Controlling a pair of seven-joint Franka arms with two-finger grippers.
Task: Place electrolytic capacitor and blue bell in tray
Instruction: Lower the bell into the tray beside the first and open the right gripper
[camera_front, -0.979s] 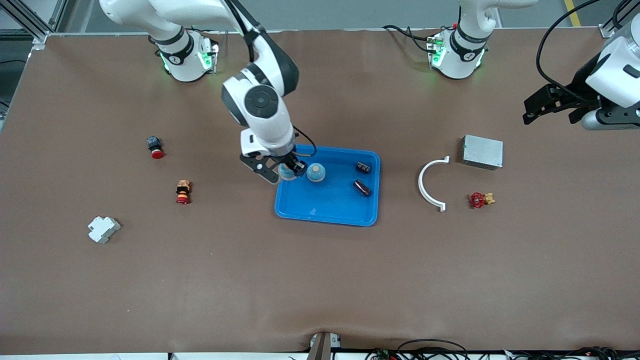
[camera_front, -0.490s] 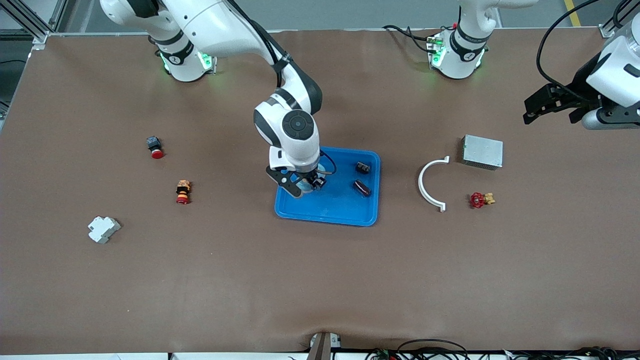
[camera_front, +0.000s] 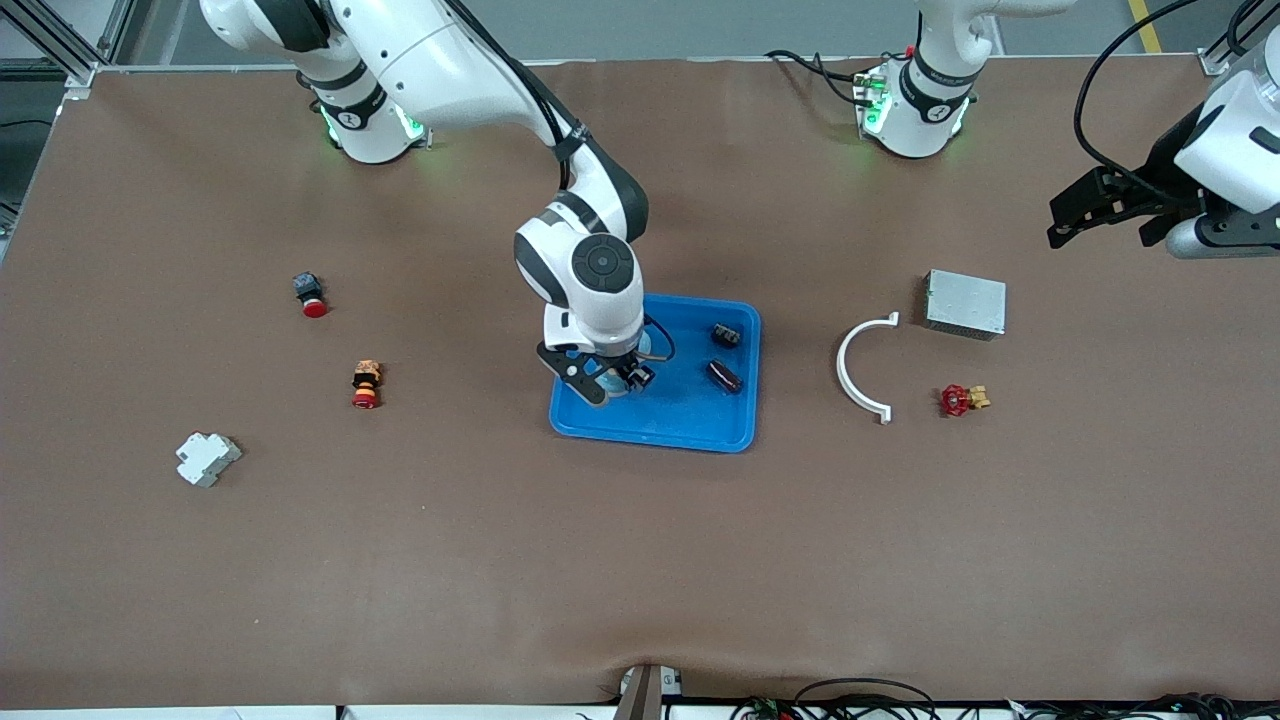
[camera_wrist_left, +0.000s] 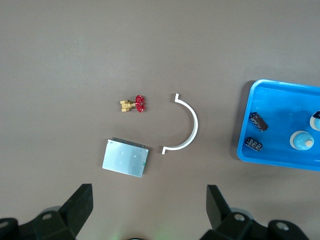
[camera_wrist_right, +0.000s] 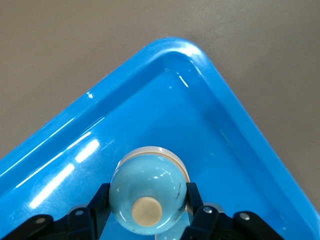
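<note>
A brown mat covers the table; grey floor with a yellow line shows along the top, an aluminium frame at one corner

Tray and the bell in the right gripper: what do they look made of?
Tray: likely glossy moulded plastic, with bright glare streaks and rounded rim. Blue bell, clamped in the right gripper: smooth shiny dome, possibly painted metal or plastic; its tan button looks matte.

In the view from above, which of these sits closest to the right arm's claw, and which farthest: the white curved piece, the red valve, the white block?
From the right gripper, shut on a blue bell over the tray:
1. White curved piece, toward the left arm's end.
2. Red valve, past it.
3. White block, toward the right arm's end.
</note>
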